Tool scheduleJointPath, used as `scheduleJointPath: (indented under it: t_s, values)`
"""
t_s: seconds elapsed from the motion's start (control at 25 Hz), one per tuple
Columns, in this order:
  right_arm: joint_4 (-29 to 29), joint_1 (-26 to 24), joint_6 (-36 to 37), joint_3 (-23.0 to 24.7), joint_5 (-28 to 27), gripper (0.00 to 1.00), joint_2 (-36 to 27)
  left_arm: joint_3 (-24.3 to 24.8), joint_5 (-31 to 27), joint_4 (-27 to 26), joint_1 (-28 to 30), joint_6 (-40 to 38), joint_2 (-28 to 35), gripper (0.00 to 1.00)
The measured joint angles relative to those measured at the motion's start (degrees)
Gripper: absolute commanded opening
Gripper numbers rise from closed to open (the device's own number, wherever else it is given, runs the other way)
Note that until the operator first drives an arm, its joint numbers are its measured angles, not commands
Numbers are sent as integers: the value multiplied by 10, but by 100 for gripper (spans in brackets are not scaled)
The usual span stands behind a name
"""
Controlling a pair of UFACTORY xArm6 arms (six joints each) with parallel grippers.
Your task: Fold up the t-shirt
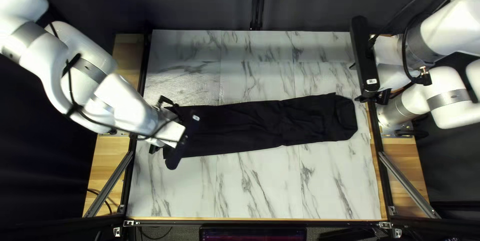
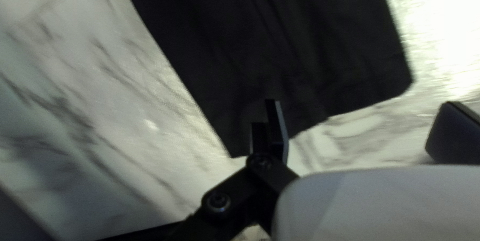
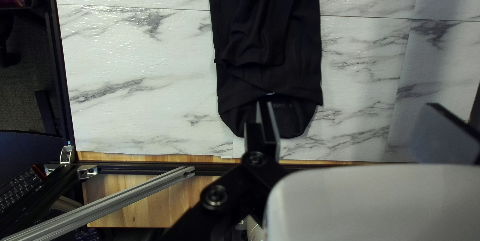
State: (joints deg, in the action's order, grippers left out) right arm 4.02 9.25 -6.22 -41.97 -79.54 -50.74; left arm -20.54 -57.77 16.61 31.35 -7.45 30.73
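The left pincer (image 1: 162,125) stands wide open over one short end of the black t-shirt (image 1: 260,123), gripping nothing; one finger overlaps the cloth near its corner in the left wrist view. The right pincer (image 1: 356,82), also spread wide and holding nothing, hangs near the opposite end, beside the right edge of the bench (image 1: 260,186). The t-shirt lies as a long, folded strip across the bench's middle, lightly wrinkled. Broad bands of marbled surface run along both its long edges, with a narrow margin beyond its right end.
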Motion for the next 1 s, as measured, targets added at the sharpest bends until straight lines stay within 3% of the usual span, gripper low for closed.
scheduleJointPath:
  t_s: [0.2, 0.4, 0.56, 0.68, 0.88, 1.0]
  values:
    - [0, 0, 0, 0, 0, 100, 0, 27, -36, 62, 47, -1, 14, 100]
    - [0, 0, 0, 0, 0, 100, 0, 30, -38, 66, 49, -2, 16, 100]
    - [0, 0, 0, 0, 0, 100, 0, 54, -8, 88, 35, -4, 19, 100]
    - [0, 0, 0, 0, 0, 100, 0, 75, 26, 157, 35, 0, 10, 100]
    - [0, 0, 0, 0, 0, 100, 0, 78, -4, 219, 123, 31, -26, 100]
    - [0, 0, 0, 0, 0, 100, 0, 78, -15, 226, 136, 37, -24, 100]
